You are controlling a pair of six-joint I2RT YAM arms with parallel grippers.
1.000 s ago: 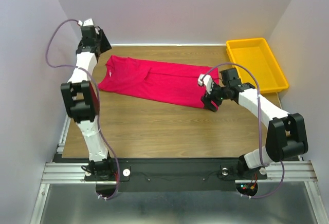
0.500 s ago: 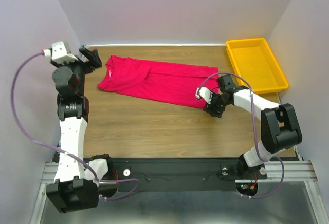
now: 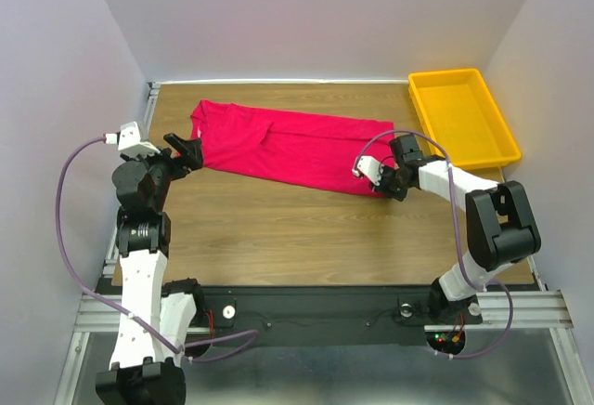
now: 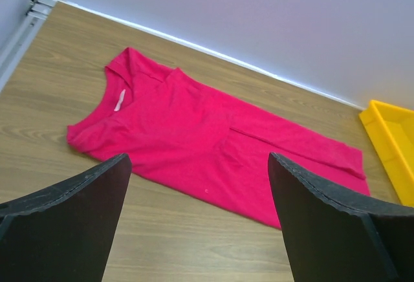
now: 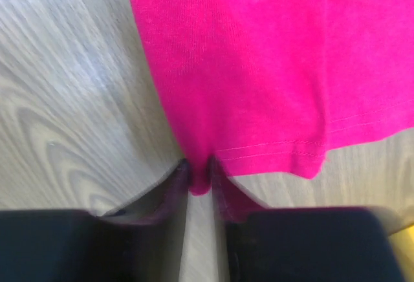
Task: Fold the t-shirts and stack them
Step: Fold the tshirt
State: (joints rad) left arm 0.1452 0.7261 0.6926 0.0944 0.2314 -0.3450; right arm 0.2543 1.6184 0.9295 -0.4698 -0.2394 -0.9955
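Note:
The crimson t-shirt (image 3: 288, 145) lies flat on the wooden table, folded into a long strip, with its collar to the left and its hem to the right. In the left wrist view the t-shirt (image 4: 207, 133) shows its small white neck label (image 4: 119, 101). My left gripper (image 3: 188, 151) hovers just left of the collar end, open and holding nothing; in its own view the left gripper (image 4: 199, 159) has its jaws far apart. My right gripper (image 3: 384, 183) sits at the near right corner. In the right wrist view the right gripper (image 5: 199, 167) is shut on a pinch of the t-shirt (image 5: 259, 55) hem.
A yellow plastic tray (image 3: 464, 117) stands at the back right beyond the shirt's hem, and the yellow tray (image 4: 388, 146) also shows in the left wrist view. White walls close in the table at the back and sides. Bare wood lies between the shirt and the arm bases.
The left arm has swung back from the far left corner toward the near side and its gripper has opened. The right gripper has closed on the shirt's hem corner.

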